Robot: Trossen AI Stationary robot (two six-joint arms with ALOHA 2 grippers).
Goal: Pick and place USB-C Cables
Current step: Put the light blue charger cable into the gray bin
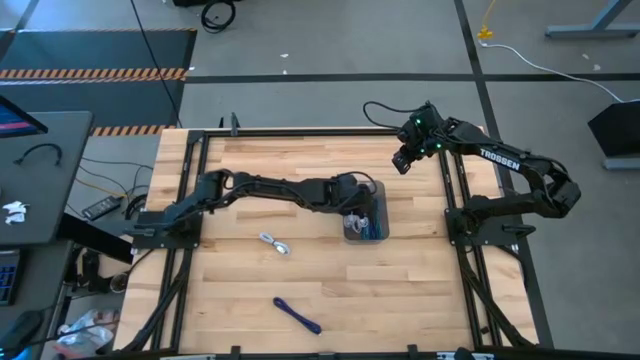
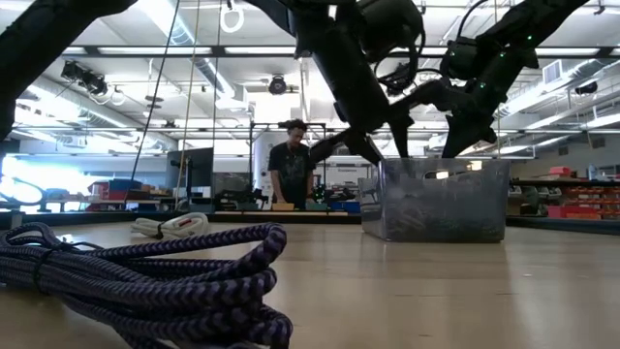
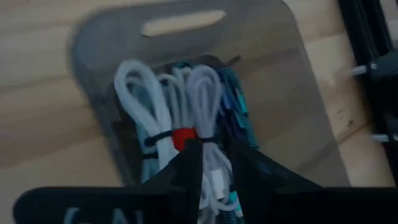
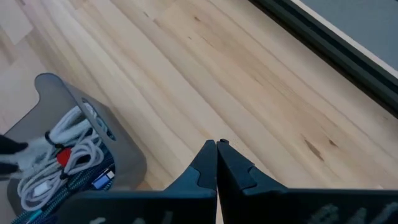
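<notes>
High view has the left tool (image 1: 358,212) over the tray (image 1: 380,205), fingers a bit apart above the cables (image 3: 186,124) piled inside, gripping nothing. Two cables (image 1: 274,243) lie on the tabletop (image 1: 400,290). Right tool (image 1: 402,160) hovers closed and empty by the far edge.

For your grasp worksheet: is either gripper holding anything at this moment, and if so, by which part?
Nothing is held. The left gripper hangs open over the cables in the grey tray, gripping none. The right gripper is shut on nothing above bare table.
</notes>
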